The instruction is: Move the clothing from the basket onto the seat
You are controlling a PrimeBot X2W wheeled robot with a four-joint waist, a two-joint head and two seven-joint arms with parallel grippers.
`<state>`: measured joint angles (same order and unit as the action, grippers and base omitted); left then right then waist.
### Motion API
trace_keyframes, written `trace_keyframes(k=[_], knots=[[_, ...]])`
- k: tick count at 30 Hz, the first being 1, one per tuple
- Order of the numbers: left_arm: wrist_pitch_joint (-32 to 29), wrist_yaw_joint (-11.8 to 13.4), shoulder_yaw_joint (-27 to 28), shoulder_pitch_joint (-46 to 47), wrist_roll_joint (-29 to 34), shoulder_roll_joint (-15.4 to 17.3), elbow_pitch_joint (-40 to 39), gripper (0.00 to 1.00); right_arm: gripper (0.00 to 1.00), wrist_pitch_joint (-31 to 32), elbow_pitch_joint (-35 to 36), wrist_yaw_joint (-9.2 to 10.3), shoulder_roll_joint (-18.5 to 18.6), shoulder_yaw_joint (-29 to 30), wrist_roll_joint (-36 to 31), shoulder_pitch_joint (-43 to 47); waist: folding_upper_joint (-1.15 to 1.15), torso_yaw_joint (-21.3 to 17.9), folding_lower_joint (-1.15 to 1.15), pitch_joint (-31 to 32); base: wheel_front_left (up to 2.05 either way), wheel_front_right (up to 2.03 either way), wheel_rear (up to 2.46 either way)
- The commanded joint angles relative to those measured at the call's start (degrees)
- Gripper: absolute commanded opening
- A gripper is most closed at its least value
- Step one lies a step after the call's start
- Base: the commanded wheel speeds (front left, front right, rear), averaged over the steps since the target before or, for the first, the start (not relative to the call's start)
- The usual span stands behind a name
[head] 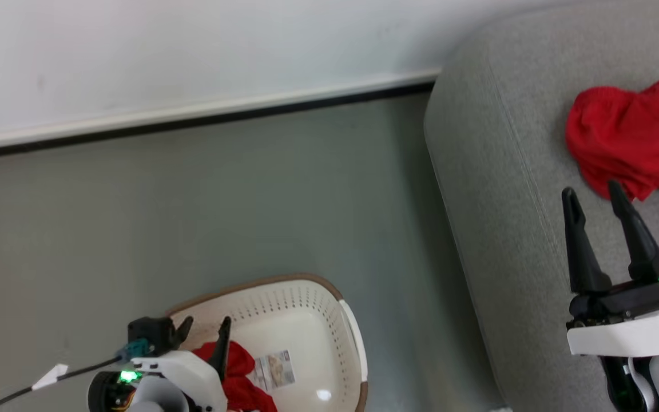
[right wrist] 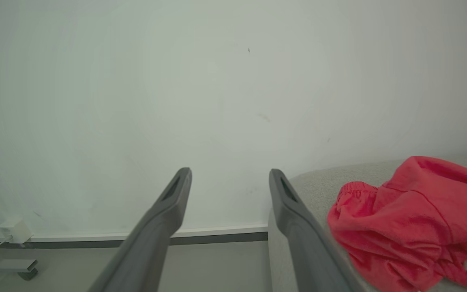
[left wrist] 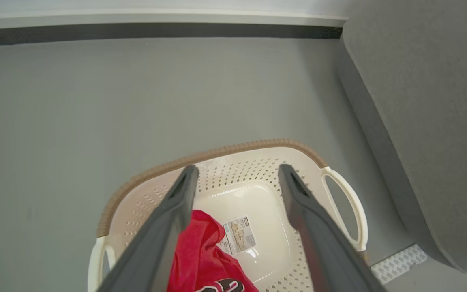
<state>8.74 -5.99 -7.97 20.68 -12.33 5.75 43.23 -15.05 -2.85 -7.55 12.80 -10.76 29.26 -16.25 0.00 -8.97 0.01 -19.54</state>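
A plain white wall (head: 192,46) ran behind the scene, marked by a dark speck (right wrist: 248,50) and a few faint scuffs. At its foot sat a white baseboard (head: 192,111) with a dark band just beneath it. The floor (head: 192,206) was smooth grey-green under soft, even light. The grey upholstered seat (head: 507,171) stood against the wall. Low on the wall a small white box (right wrist: 13,230) trailed a cable, just above a pale metal frame (right wrist: 10,265) on a caster. A white textured patch (left wrist: 397,263) lay on the floor at the seat's base.

Grey floor (head: 192,200) holding a cream basket (head: 301,298) beside a large grey seat (head: 507,171); a crumpled red garment (head: 632,131) lies on the seat.
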Motion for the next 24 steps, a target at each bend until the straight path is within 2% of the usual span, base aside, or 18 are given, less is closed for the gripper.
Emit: trace_keyframes(k=[1, 11, 17, 24], knots=[[-0.1, -0.1, -0.2, 1.2, 0.0, 0.4, 1.2, 1.0, 1.0, -0.2, 0.5, 0.13, 0.1, 0.3, 0.6, -1.0, 0.0, -1.7, -0.01, -3.2, 0.0, 0.0, 0.0], [-2.5, -0.9, -4.5, 11.2, 2.7, 1.7, 17.1, 1.0, 1.0, -0.2, 3.9, 0.13, -0.6, 1.7, 0.4, -5.6, 0.0, -3.9, -0.01, -13.2, 0.0, 0.0, 0.0], [-4.8, -0.4, -6.2, 17.1, 3.8, 2.8, 24.5, 1.0, 1.0, -0.2, 6.3, 0.13, -1.0, 2.2, 0.5, -8.9, 0.0, -5.6, -0.01, -19.6, 0.0, 0.0, 0.0], [-9.6, 3.7, -8.9, 23.3, 7.1, 5.4, 28.6, 1.0, 1.0, -0.2, 9.1, 0.13, -1.5, 3.1, 0.3, -11.1, 0.0, -7.4, -0.01, -27.2, 0.0, 0.0, 0.0]])
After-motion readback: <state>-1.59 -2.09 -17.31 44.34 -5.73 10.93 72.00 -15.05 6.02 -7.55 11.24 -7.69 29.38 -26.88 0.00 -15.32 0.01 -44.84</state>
